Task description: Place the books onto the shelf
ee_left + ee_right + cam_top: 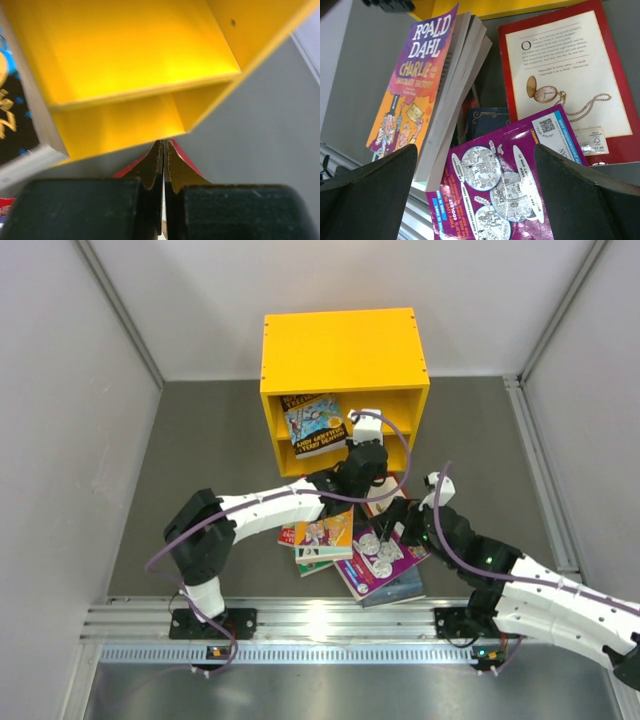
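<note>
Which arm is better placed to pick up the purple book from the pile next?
Right. The right gripper hangs open directly over the purple book, one finger on each side. The left gripper is shut and sits at the foot of the yellow shelf, farther from that book.

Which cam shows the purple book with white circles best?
Right wrist: the purple book fills the lower frame, its circles and QR code sharp. Top external shows it small, its far edge under the right arm. Left wrist faces the yellow shelf; no purple book there.
</note>
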You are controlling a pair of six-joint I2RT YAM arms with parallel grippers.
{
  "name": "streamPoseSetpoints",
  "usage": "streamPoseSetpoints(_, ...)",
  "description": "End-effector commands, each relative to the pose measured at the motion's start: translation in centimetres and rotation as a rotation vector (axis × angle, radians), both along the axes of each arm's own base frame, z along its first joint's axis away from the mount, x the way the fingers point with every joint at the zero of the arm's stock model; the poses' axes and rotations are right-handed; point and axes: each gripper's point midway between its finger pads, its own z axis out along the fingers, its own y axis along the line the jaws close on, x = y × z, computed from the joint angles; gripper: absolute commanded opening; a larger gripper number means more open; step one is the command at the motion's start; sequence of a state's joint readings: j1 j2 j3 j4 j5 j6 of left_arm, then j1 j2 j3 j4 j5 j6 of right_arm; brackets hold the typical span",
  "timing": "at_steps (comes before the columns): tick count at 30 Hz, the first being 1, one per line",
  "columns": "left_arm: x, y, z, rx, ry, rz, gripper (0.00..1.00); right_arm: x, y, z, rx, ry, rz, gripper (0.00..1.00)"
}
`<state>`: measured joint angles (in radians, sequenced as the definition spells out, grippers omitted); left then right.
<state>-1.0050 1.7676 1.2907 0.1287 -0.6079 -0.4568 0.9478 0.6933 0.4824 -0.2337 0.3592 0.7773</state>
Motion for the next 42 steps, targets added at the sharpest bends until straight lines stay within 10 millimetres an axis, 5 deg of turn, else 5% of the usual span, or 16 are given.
streamPoseSetpoints(1,2.4,1.3,3.1,-0.005,-0.089,0.117,0.0,0.9,-0.1,0.3,-0.013,-0.02,-0.022,1.0)
streamPoseSetpoints(16,6.2,12.2,2.5,0.0,-0.047,0.35,0.0,1.3,0.5,-0.3,-0.025,-0.007,-0.011,1.0)
streamPoseSetpoints(20,6.5,13.6,2.6,-0.004,-0.045,0.383,0.0,1.4,0.7,-0.4,-0.026,0.0,-0.008,1.0)
streamPoseSetpoints(32,8.5,14.1,2.8,-0.02,-0.06,0.442,0.0,1.3,0.9,-0.7,-0.014,0.013,-0.004,1.0)
streamPoseSetpoints(37,6.2,11.2,4.9,-0.163,-0.067,0.218,0.0,1.2,0.4,-0.8,-0.016,0.006,-0.014,1.0)
streamPoseSetpoints(42,3.8,11.1,5.4,-0.201,-0.031,0.137,0.0,1.2,0.5,-1.4,-0.029,0.016,-0.009,1.0)
